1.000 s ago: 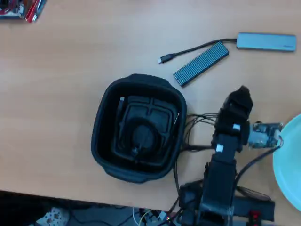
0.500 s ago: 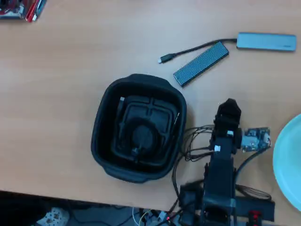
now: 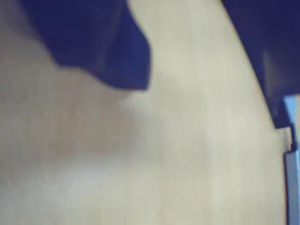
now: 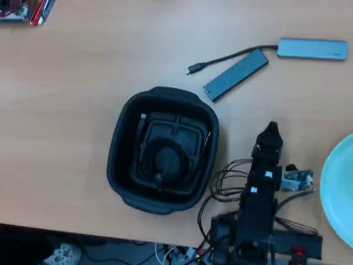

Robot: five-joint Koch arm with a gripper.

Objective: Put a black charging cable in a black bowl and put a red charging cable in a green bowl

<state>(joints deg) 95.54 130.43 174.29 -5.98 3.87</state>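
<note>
On the worktop (image 4: 83,99): I sit at the lower right of the overhead view, arm folded back, between the two bowls.
My fingers (image 4: 271,131): they point up the overhead view, over bare wood just right of the black bowl; only one dark tip shows there, so I cannot tell whether they are parted or closed. In the wrist view two dark blurred shapes (image 3: 101,44) frame plain wood, and nothing is visible between them.
Black bowl (image 4: 118,149): left of me in the overhead view, upright.
Black charging cable (image 4: 165,161): coiled on the floor of the black bowl, one plug end lying against the left inner wall.
Green bowl (image 4: 336,185): cut by the right edge of the overhead view, well apart from the black bowl.
Red charging cable (image 4: 37,12): I cannot make it out in either view.
Grey hub (image 4: 312,48): at the top right, its short black lead trailing left.
Ribbed dark box (image 4: 236,74): tilted, just below that lead.
</note>
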